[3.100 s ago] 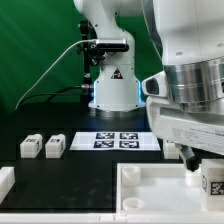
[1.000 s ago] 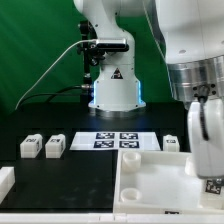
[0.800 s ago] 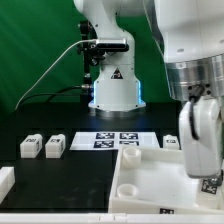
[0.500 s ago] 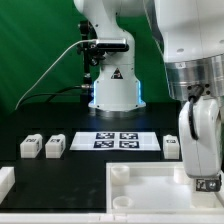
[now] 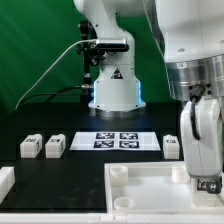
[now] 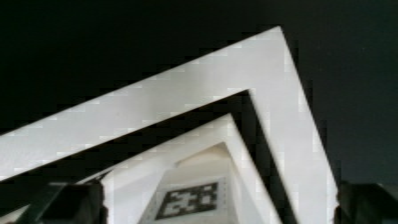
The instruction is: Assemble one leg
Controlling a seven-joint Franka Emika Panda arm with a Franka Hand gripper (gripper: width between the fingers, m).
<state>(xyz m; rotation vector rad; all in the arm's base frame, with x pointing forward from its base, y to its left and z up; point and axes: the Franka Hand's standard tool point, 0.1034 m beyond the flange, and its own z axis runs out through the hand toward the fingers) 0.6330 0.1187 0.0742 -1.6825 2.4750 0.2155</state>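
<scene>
Right now one leg (image 6: pixel 192 200) sits between the fingers (image 6: pixel 71 205), tag facing the wrist camera, standing in a corner of the big white panel (image 5: pixel 150 180). In the exterior view the gripper (image 5: pixel 208 185) is low at that view's right edge, over the panel's near-right corner, with a tag just showing at its tip. Fingers look open around the leg; actual contact isn't clearly visible, so that's a judgement.

Other legs: two (image 5: pixel 31 146) (image 5: pixel 54 146) side by side on the black counter (image 5: pixel 60 170) at the exterior view's left, one (image 5: pixel 172 146) just behind the panel near the arm. Marker board (image 5: pixel 113 141) lies between them, by the robot base.

Step in hand, I'd say: lining up to grasp the leg at the corner hole. Next move needs the fingers closed on the leg. Hole itself isn't visible from either view.
</scene>
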